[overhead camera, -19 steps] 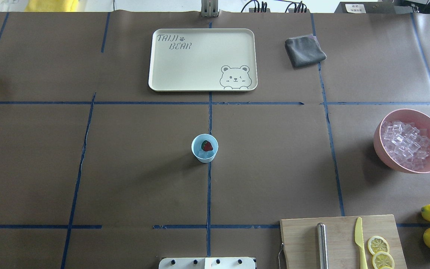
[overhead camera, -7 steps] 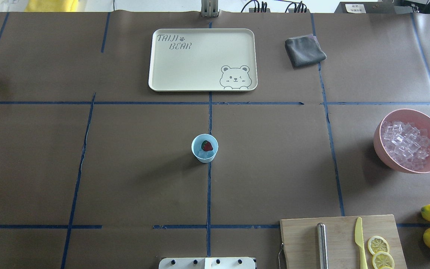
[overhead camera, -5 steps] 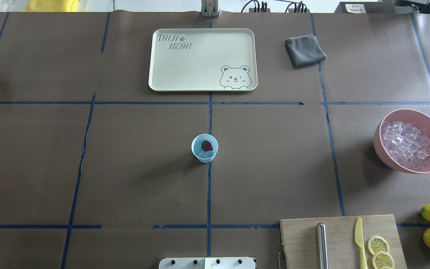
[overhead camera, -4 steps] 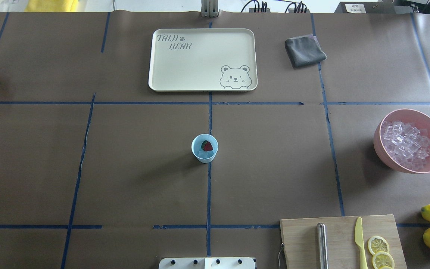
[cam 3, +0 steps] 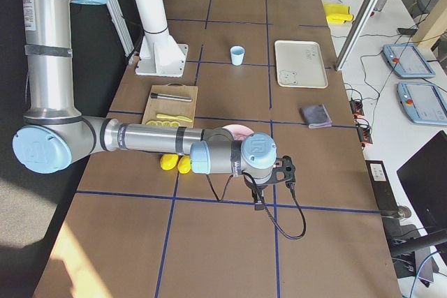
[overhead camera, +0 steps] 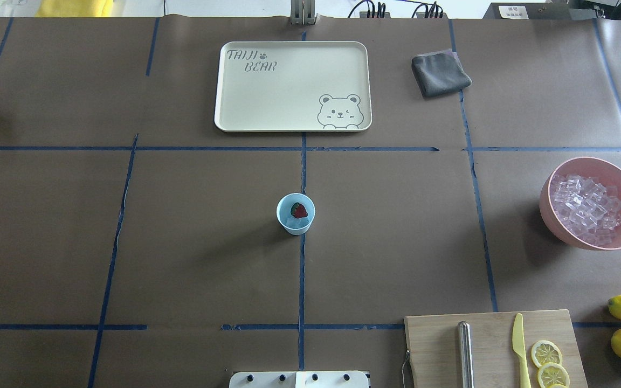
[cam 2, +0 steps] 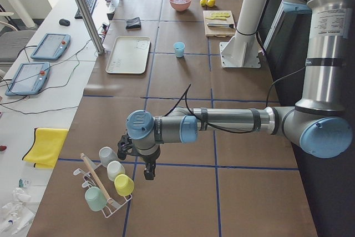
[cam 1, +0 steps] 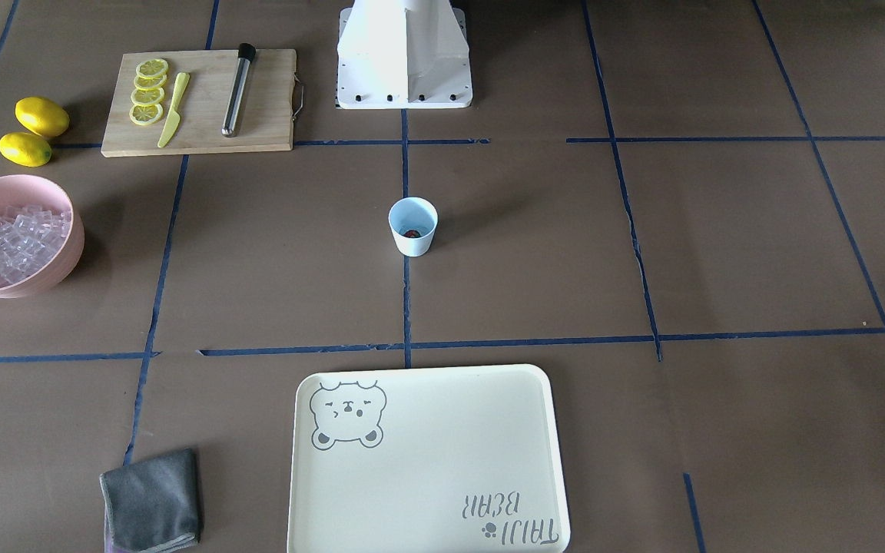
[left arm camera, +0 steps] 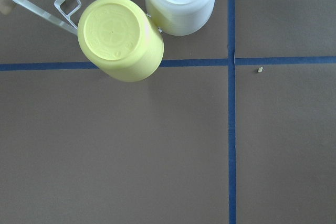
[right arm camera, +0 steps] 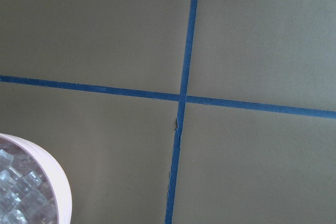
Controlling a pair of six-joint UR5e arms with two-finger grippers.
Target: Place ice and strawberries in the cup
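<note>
A brown counter (overhead camera: 181,242) crossed by blue tape lines carries everything. The left arm stretches low over its left end, with the left hand (cam 2: 147,171) hanging just beside a rack (cam 2: 93,172) of upturned tumblers. The right hand (cam 3: 260,204) hangs over the right end. Both hands are wide open. A cream tray (overhead camera: 289,86) lies at the far middle and a board (overhead camera: 434,345) at the near right. A pink bowl (overhead camera: 546,202) heaped with ice (overhead camera: 585,207) sits at the right edge. The cup (overhead camera: 295,229) stands upright at the centre, well apart from both hands. Inside it a strawberry (overhead camera: 299,210) rests on a few cubes of ice.
</note>
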